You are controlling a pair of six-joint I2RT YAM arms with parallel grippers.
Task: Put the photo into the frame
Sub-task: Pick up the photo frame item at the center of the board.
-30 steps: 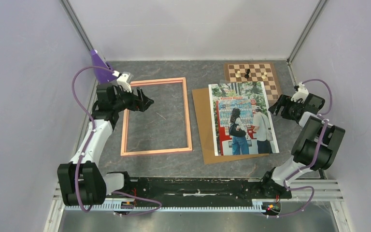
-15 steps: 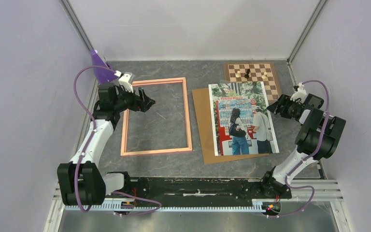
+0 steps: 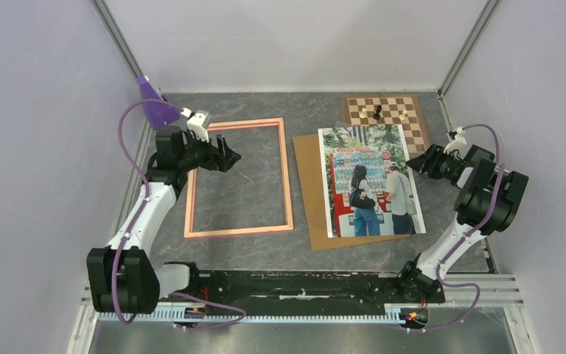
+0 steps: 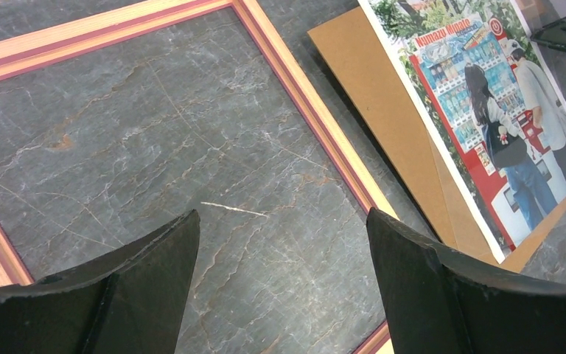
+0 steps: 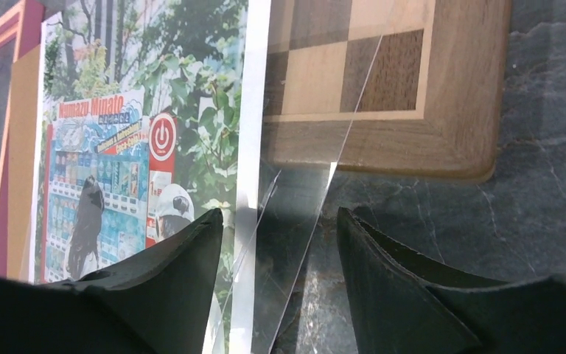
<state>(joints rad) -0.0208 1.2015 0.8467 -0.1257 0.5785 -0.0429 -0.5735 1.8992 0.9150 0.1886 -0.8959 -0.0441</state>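
The photo (image 3: 369,179), a print of a dark-haired woman at a red vending machine, lies on a brown backing board (image 3: 311,193) at centre right. A clear sheet (image 5: 317,199) lies over its right edge. The pale pink-wood frame (image 3: 287,177) lies flat and empty to its left. My left gripper (image 3: 228,156) is open above the frame's upper left part. The frame's rail (image 4: 317,114) and the photo (image 4: 486,96) show in its wrist view. My right gripper (image 3: 416,163) is open and low at the photo's right edge (image 5: 155,147), its fingers (image 5: 184,265) straddling the clear sheet's edge.
A brown-and-cream chessboard (image 3: 405,122) with chess pieces (image 3: 376,112) lies behind the photo, its corner (image 5: 442,96) just ahead of my right gripper. A purple object (image 3: 151,99) sits in the back left corner. Walls close in on both sides.
My left gripper has shifted a little right over the frame. My right wrist has drawn back slightly and lowered toward the photo's right edge.
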